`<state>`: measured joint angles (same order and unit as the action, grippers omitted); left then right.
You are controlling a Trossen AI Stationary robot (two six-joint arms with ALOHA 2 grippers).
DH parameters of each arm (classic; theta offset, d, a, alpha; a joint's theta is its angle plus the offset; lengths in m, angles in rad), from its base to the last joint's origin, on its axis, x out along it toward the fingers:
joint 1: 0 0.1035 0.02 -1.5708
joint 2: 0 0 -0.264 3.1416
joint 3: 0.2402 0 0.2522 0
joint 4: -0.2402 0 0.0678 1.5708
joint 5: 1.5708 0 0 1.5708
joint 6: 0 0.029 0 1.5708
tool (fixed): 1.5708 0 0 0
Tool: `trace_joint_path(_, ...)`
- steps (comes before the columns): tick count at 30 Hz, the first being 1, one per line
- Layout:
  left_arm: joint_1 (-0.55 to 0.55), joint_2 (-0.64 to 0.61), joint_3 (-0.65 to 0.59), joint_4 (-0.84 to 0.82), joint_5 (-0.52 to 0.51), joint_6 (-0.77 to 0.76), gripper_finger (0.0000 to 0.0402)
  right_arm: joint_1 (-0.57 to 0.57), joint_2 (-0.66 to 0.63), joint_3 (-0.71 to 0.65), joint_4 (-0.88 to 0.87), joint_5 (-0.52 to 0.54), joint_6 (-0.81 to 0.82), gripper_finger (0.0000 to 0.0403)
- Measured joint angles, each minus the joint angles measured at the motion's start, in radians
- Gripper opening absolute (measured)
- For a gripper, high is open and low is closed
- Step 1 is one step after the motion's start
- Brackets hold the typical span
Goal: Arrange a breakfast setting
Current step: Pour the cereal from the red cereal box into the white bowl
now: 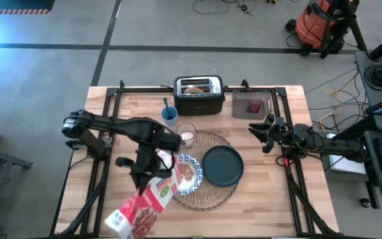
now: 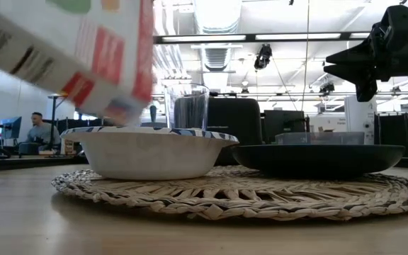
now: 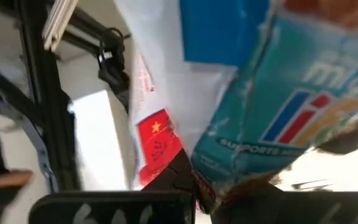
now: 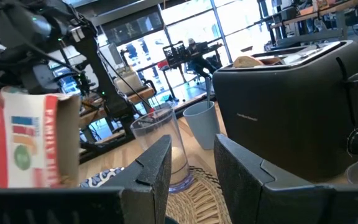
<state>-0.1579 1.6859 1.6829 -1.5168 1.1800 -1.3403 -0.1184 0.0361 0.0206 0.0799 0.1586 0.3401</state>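
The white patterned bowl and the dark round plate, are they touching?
Cannot tell. In the low view the white patterned bowl and dark round plate meet near their rims, but one may just sit behind the other.

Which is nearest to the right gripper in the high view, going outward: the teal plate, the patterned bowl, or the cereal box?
From the right gripper, parked at the table's right side:
1. Dark teal plate, on the placemat's right part.
2. Blue-and-white bowl, left of the plate.
3. Cereal box, tipped over the bowl in the left gripper, farthest.
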Motion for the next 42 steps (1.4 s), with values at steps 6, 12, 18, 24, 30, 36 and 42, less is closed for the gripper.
trace_joint_path(6, 0.055, 0.007, 0.000, -0.007, 0.016, -0.049, 0.0000, 0.000, 0.000, 0.000, 0.000, 0.000, 0.000, 0.0112)
trace_joint_path(12, 0.096, 0.009, 0.009, -0.052, 0.034, -0.056, 0.0000, 0.000, 0.000, 0.000, 0.000, 0.000, 0.000, 0.0112)
trace_joint_path(18, 0.120, 0.019, 0.028, -0.045, 0.041, -0.082, 0.0000, 0.000, 0.000, 0.000, 0.000, 0.000, 0.000, 0.0112)
trace_joint_path(24, 0.133, 0.024, 0.051, -0.055, 0.033, -0.092, 0.0000, 0.000, 0.000, 0.000, 0.000, 0.000, 0.000, 0.0112)
trace_joint_path(30, 0.120, 0.051, 0.053, -0.046, 0.031, -0.083, 0.0000, 0.000, 0.000, 0.000, 0.000, 0.000, 0.000, 0.0112)
trace_joint_path(36, 0.122, 0.064, 0.072, -0.049, 0.035, -0.074, 0.0000, 0.000, 0.000, 0.000, 0.000, 0.000, 0.000, 0.0112)
trace_joint_path(42, 0.117, 0.060, 0.084, -0.050, 0.042, -0.075, 0.0000, 0.000, 0.000, 0.000, 0.000, 0.000, 0.000, 0.0112)
